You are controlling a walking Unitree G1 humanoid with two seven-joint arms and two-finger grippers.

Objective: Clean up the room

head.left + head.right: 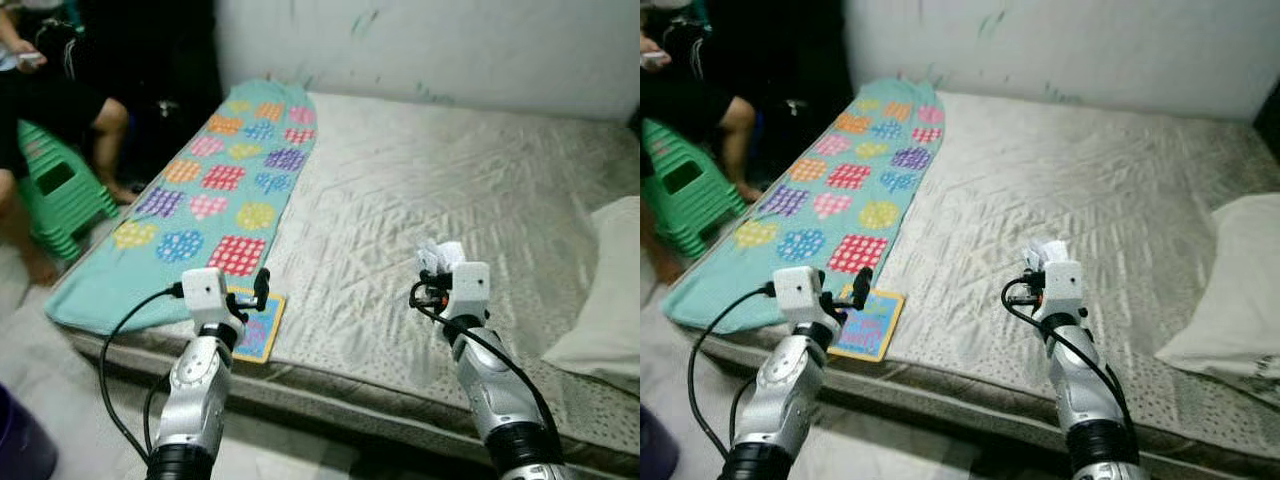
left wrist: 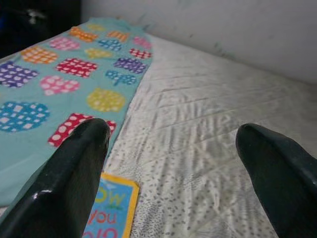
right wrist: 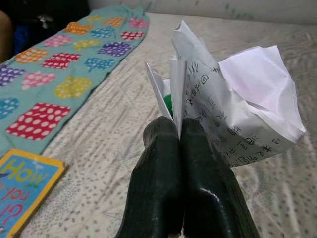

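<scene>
Two claws hang out over the near edge of the bed [image 1: 430, 190], and each is at a different point in the tidy-up. The right claw [image 3: 179, 136] has its fingers pressed tight together on a crumpled sheet of paper [image 3: 233, 109], white with handwriting on it, held up clear of the quilted mattress cover. The left claw [image 2: 171, 163] is spread wide with nothing in it, poised just above a small picture book [image 1: 255, 325] that lies flat at the mattress edge, right beside the turquoise blanket [image 1: 215, 200] with its bright dotted patches.

A white pillow [image 1: 610, 290] sits at the far right of the bed. A person sits off to the left next to a stack of green stools [image 1: 60, 195], well apart from the arms.

By the look of it, the paper has been picked up as rubbish and the job now is to carry it off to wherever waste goes; a dark purple bin is partly in view on the floor at the lower left, so the robot would need to turn and reach it. The book looks like the next thing to collect: the open claw would have to come down and get a finger under its thin edge, which may be awkward on the soft bed.
</scene>
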